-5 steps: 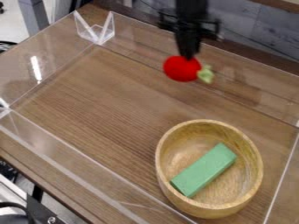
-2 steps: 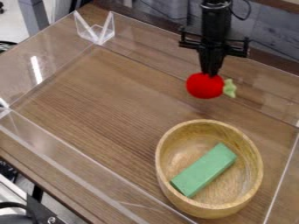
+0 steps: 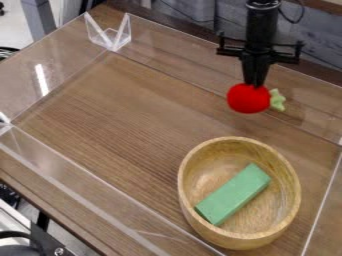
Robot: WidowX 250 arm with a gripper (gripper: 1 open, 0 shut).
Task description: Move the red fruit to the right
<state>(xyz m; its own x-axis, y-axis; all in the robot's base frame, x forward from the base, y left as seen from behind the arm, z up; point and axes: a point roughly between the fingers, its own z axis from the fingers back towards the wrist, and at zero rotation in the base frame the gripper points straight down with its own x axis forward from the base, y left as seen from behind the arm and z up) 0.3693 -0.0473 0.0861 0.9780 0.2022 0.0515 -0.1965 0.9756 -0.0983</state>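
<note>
One red fruit (image 3: 246, 97) held above the wooden surface (image 3: 120, 110), far right, green stem pointing right toward the clear wall (image 3: 315, 110). Gripper (image 3: 254, 80) straight above it, pointing down, jaws closed, tip at the fruit's top; fruit held. Nearer the camera: wooden bowl (image 3: 201, 160), apart from the fruit, holding a green block (image 3: 234, 194).

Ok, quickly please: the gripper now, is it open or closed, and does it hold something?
Gripper: closed, pointing straight down onto the top of the red fruit; it appears to hold the fruit.
</note>
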